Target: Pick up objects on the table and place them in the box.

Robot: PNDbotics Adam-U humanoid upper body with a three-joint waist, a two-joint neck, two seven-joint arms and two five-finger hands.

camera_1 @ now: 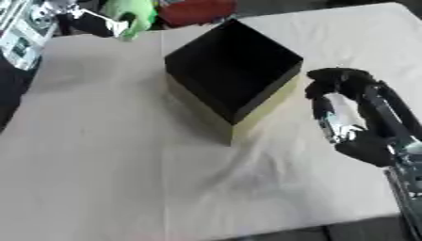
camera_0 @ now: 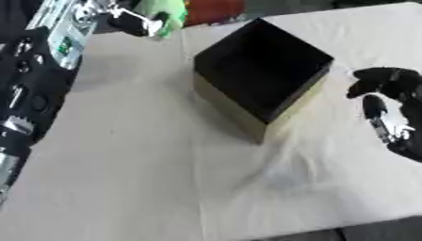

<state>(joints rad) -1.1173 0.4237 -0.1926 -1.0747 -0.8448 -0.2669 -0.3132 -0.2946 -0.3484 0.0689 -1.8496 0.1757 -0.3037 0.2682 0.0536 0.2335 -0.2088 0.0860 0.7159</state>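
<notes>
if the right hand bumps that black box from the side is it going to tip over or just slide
Probably slide, not tip: the box looks wider than it is tall and sits flat on the cloth. It looks open-topped and seems empty, so likely light and easily shoved. The cloth already shows wrinkles near it, so it may bunch and drag. The right hand hangs beside it, fingers curled, holding nothing.

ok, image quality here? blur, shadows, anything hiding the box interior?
Left eye view: soft all over; the box interior reads solid black, contents unreadable; the left hand on the green thing is smeared. Right eye view: same softness; the right hand shows bright glints; faint shadow on the cloth beside the box.
</notes>
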